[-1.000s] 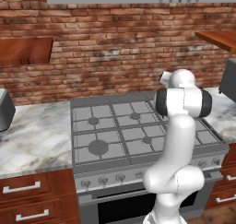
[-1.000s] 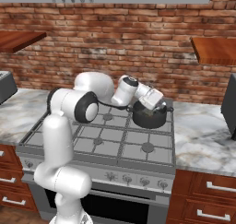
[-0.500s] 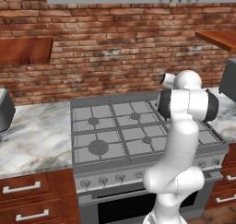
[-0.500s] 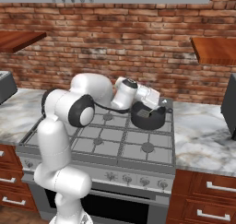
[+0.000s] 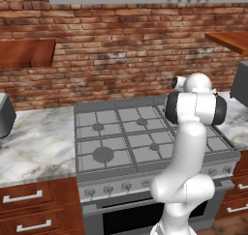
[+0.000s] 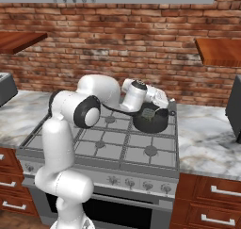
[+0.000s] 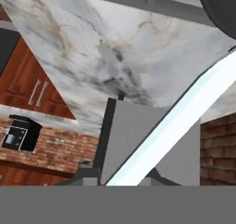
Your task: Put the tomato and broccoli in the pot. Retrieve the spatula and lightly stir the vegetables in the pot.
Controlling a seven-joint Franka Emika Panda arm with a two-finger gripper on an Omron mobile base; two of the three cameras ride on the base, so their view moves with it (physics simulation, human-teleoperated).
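The gripper (image 7: 123,179) is pinching the spatula (image 7: 184,112) by its pale handle, which is running diagonally up and away from the fingers toward the pot (image 7: 221,8). In the right base view the hand is hovering beside the pot (image 6: 150,122) on the rear right burner, with something greenish inside it. The next move likely calls for stirring with the spatula inside the pot.

There are no words, numbers or signs to read here. The stove (image 5: 145,142) has knobs on its front, below the burners, but they show no marks. The small dark box on the brick wall (image 7: 18,133) is too blurry to read.
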